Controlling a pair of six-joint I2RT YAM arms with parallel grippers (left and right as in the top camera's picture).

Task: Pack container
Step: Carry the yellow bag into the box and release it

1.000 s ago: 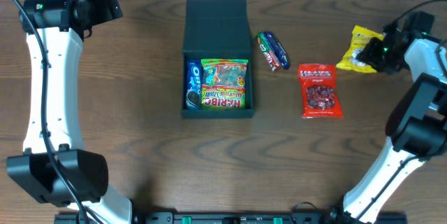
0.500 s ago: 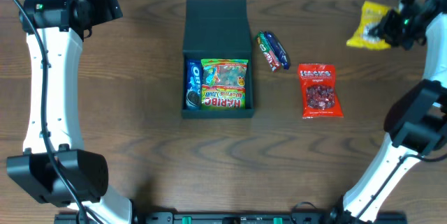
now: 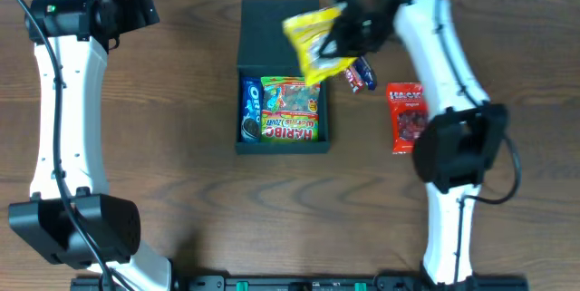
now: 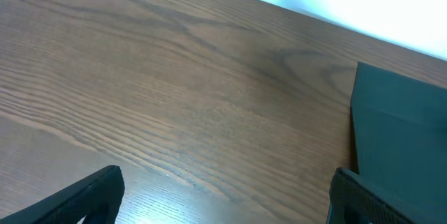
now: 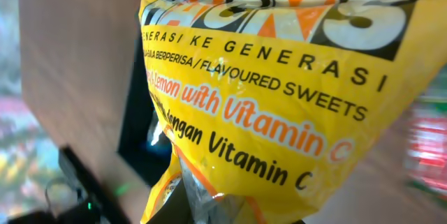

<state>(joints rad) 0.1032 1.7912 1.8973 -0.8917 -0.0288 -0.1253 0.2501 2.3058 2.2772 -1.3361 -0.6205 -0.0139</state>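
The right claw (image 3: 339, 35) was pressed together on the yellow sweets bag (image 3: 310, 42), pinching it near one end so that the bag hung out to the claw's left. In the right wrist view the bag (image 5: 265, 98) filled nearly the whole picture, its print reading "Lemon with Vitamin C", and the fingers themselves were almost hidden behind it. Seen from overhead, the held bag overlapped the right part of the container (image 3: 267, 33), a dark box lying just left of the claw with its flap lid folded open on the far side. In the open tray, left of the claw and nearer the robot's base, lay a Haribo bag (image 3: 291, 110) with an Oreo pack (image 3: 251, 110) touching its left side. Just beside the claw on the base side lay two candy bars (image 3: 361, 72), partly covered by the bag. Farther toward the base and to the claw's right lay a red Hacks bag (image 3: 407, 119), its right edge hidden under the arm. The left claw (image 4: 227, 182) was well apart at the far left of the table (image 3: 181, 146), its fingers (image 4: 91, 196) spread wide with nothing between them, above bare wood, the container's lid (image 4: 401, 133) off to its right.
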